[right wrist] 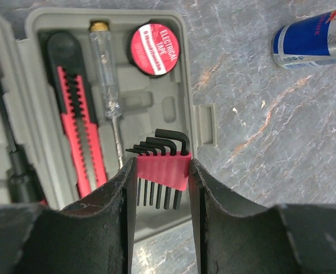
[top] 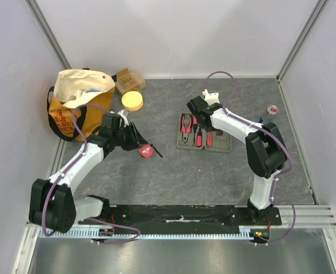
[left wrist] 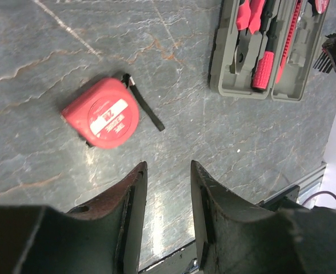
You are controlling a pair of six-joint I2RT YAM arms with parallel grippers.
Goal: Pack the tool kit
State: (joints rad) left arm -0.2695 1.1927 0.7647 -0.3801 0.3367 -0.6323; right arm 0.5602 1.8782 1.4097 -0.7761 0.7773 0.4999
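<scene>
grey-green case (right wrist: pixel 151 100) — knife (right wrist: pixel 76 125), screwdriver (right wrist: pixel 106 80), tape roll (right wrist: pixel 154 49) inside — hex keys (right wrist: pixel 162 171) in right fingers (right wrist: pixel 108 220)

You have one tool case (right wrist: pixel 156 103), one red tape measure (left wrist: pixel 101 113), one hex-key set (right wrist: pixel 161 170), one drink can (right wrist: pixel 314 37), one tote bag (top: pixel 79 85), one cardboard box (top: pixel 128 80).

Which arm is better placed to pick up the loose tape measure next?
Left. Its open hand hangs close to the tape measure with nothing held, while the right hand is shut on the hex key set over the case.
</scene>
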